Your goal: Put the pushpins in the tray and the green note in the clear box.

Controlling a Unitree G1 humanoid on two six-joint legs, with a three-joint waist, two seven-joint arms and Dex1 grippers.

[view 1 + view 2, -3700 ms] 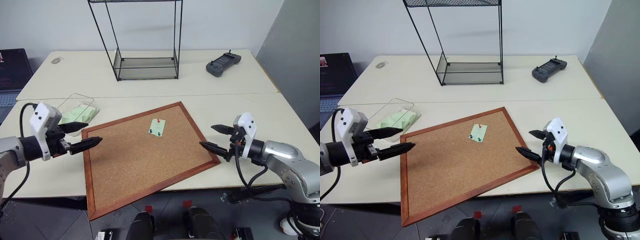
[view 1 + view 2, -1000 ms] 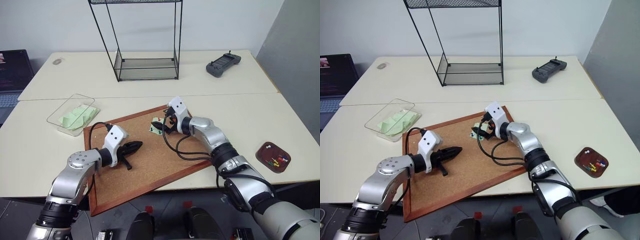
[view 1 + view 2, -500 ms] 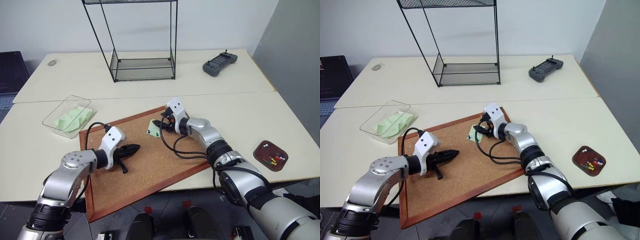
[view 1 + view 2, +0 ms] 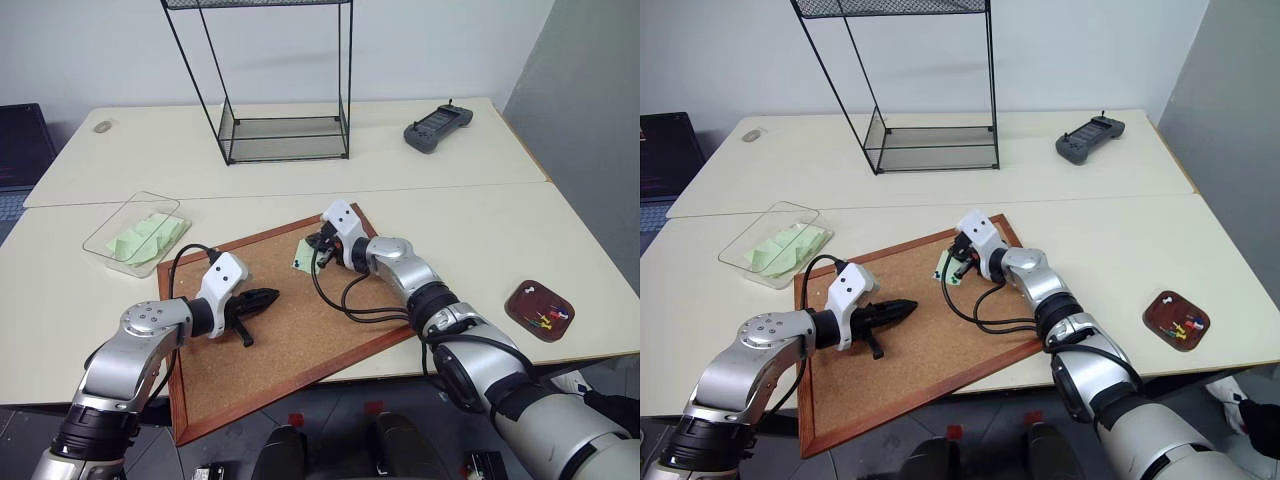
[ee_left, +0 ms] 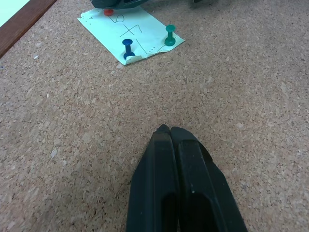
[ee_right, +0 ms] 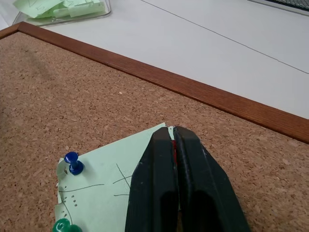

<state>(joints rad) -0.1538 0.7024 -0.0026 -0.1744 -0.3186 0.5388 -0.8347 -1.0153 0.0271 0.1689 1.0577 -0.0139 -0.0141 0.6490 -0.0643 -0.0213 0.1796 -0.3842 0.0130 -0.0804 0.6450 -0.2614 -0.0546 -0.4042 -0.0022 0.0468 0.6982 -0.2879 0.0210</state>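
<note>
- Right gripper point(image 6: 175, 140): jaws closed, tips at the top corner of the green note point(image 6: 106, 193). A sliver of red shows between them, so I judge they have nipped the red pushpin point(image 5: 109, 11); the grip itself is hidden.
- Left gripper point(image 5: 166, 129): jaws pressed together, holding nothing, tips low over bare cork a short way from the note.
- The note lies pinned on the corkboard point(image 4: 290, 330). A blue pushpin point(image 6: 72, 162) and a green pushpin point(image 6: 63, 225) stand in it.
- Progress: early. No pin is visibly lifted; the note is not yet in the clear box point(image 4: 135, 232), which holds other pale green slips at the bench's left. The tray point(image 4: 540, 311), well apart at the right, already carries several pins.
- Views compared: the wrist views separate the pin colours and show scribbles on the note. The head views alone place tray and a handheld controller point(image 4: 437, 126).
</note>
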